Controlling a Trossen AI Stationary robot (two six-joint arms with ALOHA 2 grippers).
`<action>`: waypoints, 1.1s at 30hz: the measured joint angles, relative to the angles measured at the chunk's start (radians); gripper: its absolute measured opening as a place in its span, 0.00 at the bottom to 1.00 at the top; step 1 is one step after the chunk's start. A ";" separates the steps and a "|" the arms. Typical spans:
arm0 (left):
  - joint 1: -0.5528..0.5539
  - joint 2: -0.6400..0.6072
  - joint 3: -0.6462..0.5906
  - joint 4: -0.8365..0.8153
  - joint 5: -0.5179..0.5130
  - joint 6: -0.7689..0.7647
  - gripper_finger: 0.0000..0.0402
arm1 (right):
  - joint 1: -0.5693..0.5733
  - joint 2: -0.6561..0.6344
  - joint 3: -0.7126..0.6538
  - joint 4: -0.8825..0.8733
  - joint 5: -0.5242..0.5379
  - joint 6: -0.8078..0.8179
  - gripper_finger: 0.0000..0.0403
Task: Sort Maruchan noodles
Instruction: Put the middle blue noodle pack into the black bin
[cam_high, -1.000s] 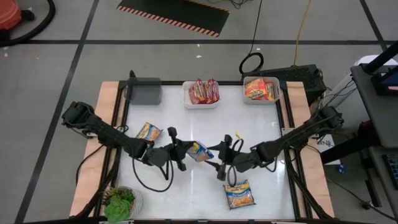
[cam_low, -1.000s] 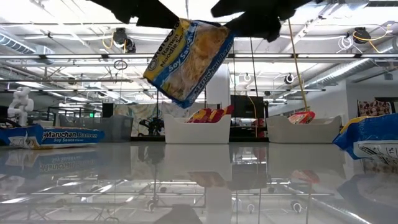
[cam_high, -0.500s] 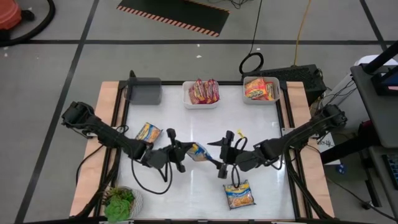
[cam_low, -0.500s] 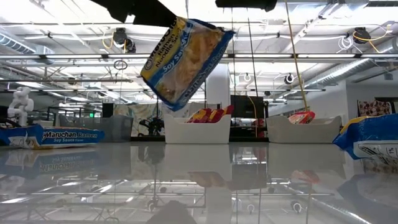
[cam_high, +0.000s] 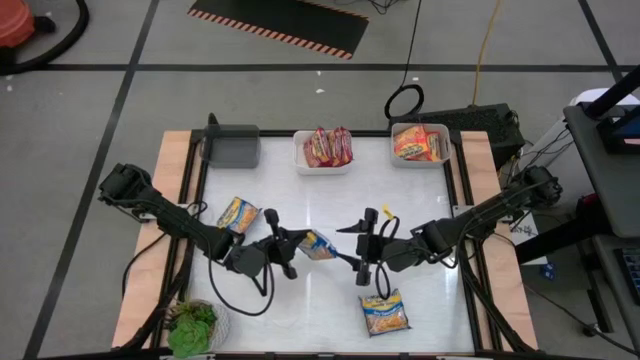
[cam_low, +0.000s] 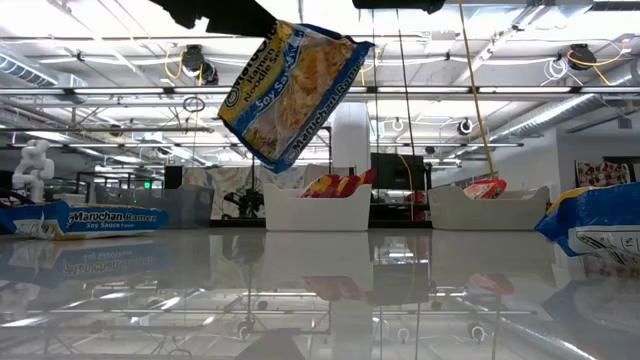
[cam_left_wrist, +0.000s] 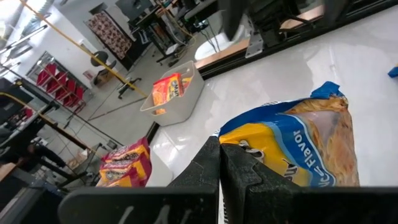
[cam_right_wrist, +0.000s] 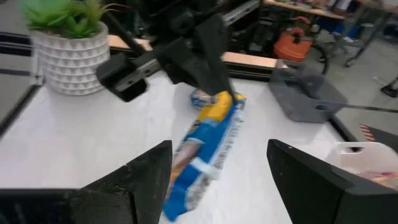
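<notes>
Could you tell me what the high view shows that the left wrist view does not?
Only the high view shows the grey bin, the plant, two blue-and-yellow packets lying on the table, and the open right gripper. Both views show the left gripper's fingers pinched shut on the held packet's edge. Both show that held blue-and-yellow packet and the two white bins holding red packets and orange packets.

Floor (cam_high: 100, 120): grey, crossed by dark lines
Striped mat (cam_high: 280, 22): black with hazard-striped edge
Ceiling (cam_low: 520, 60): exposed pipes, beams, hanging cables
Pillar (cam_low: 352, 140): white, mid-room
Side bench (cam_high: 605, 150): dark, beside the table
</notes>
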 joint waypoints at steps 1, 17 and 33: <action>0.000 0.000 0.000 0.000 -0.007 0.000 0.00 | 0.000 0.000 0.000 0.000 -0.012 0.000 0.63; 0.043 0.000 0.000 0.035 -0.038 -0.039 0.00 | -0.076 0.002 -0.110 0.060 -0.080 0.114 0.64; 0.099 0.000 0.000 0.051 0.026 -0.136 0.00 | -0.158 0.002 -0.265 0.398 -0.210 0.245 0.65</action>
